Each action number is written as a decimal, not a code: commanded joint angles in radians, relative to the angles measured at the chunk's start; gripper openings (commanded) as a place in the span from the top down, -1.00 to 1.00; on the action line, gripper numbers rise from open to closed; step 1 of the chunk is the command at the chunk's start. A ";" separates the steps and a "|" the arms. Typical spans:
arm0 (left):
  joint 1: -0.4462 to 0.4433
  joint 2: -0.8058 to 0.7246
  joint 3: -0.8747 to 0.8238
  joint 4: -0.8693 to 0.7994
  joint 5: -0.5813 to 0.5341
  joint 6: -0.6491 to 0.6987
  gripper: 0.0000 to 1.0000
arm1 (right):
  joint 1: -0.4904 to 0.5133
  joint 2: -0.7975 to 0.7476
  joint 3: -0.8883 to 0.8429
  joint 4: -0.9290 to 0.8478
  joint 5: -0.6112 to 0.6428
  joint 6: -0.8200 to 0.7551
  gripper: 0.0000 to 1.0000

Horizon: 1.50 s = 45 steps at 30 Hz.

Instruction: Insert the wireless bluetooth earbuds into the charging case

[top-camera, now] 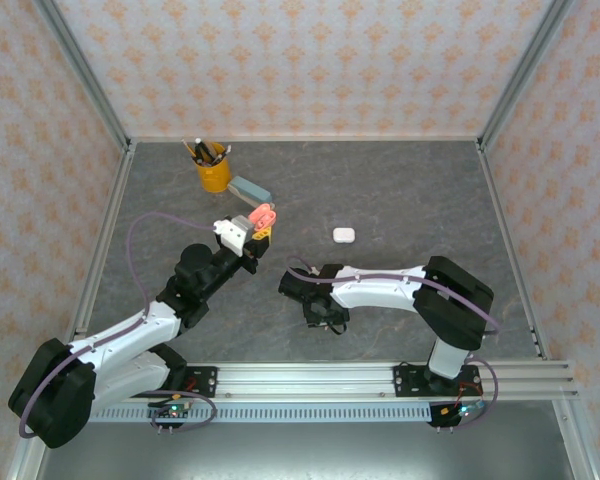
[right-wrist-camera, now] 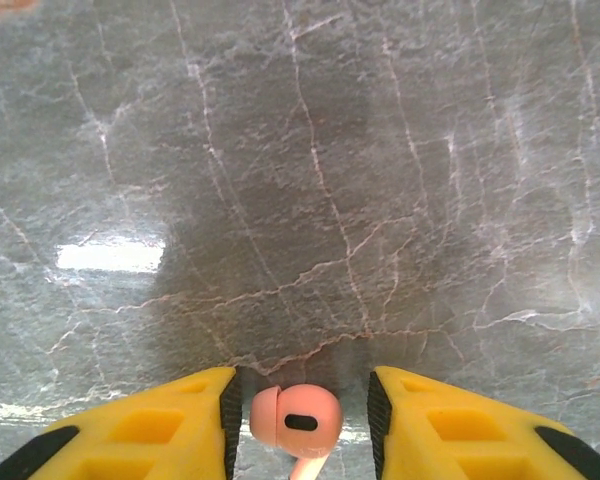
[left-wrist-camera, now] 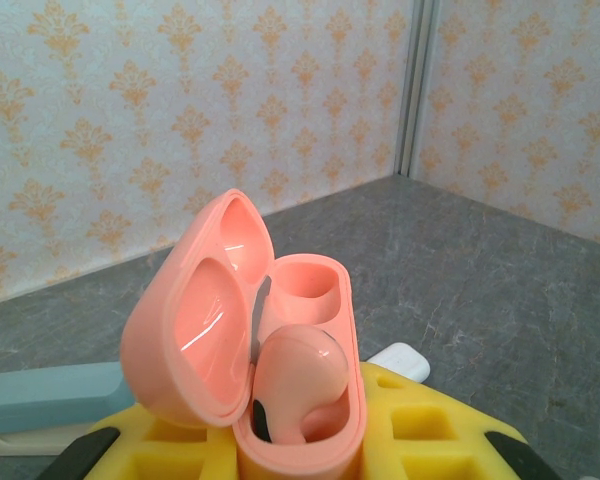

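Note:
My left gripper (top-camera: 252, 236) (left-wrist-camera: 300, 458) is shut on the base of a salmon-pink charging case (top-camera: 265, 215) (left-wrist-camera: 300, 330), held above the table with its lid swung open to the left. One pink earbud (left-wrist-camera: 298, 385) sits in the near socket, and the far socket (left-wrist-camera: 305, 285) is empty. My right gripper (top-camera: 320, 312) (right-wrist-camera: 300, 400) points down at the table, open. A second pink earbud (right-wrist-camera: 298, 420) lies on the table between its yellow fingers (right-wrist-camera: 160, 425), close to the left pad, with a gap on the right side.
A small shut white case (top-camera: 343, 234) (left-wrist-camera: 402, 360) lies on the grey marble table (top-camera: 410, 190), right of the pink case. At the back left stand a yellow cup of pens (top-camera: 213, 170) and a pale teal block (top-camera: 250, 188) (left-wrist-camera: 40, 400). Patterned walls enclose the table.

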 commanded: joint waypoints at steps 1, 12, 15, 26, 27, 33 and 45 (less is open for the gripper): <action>0.007 -0.016 -0.003 0.046 0.004 -0.012 1.00 | 0.005 0.004 -0.004 -0.001 0.020 0.014 0.25; 0.007 -0.011 0.004 0.041 0.011 -0.015 1.00 | 0.005 -0.019 -0.026 0.008 0.019 0.019 0.40; 0.007 -0.009 0.007 0.039 0.013 -0.018 1.00 | 0.006 -0.028 -0.032 0.011 0.017 0.020 0.43; 0.006 -0.009 0.016 0.030 0.016 -0.023 1.00 | 0.003 -0.074 -0.046 0.011 0.025 0.025 0.45; 0.008 -0.008 0.017 0.030 0.015 -0.024 1.00 | 0.004 -0.077 -0.046 0.011 0.025 0.025 0.45; 0.008 -0.008 0.019 0.030 0.018 -0.029 1.00 | 0.003 -0.060 -0.055 0.016 0.020 0.026 0.33; 0.007 -0.011 0.019 0.028 0.019 -0.030 1.00 | 0.002 -0.047 -0.068 0.029 0.011 0.041 0.30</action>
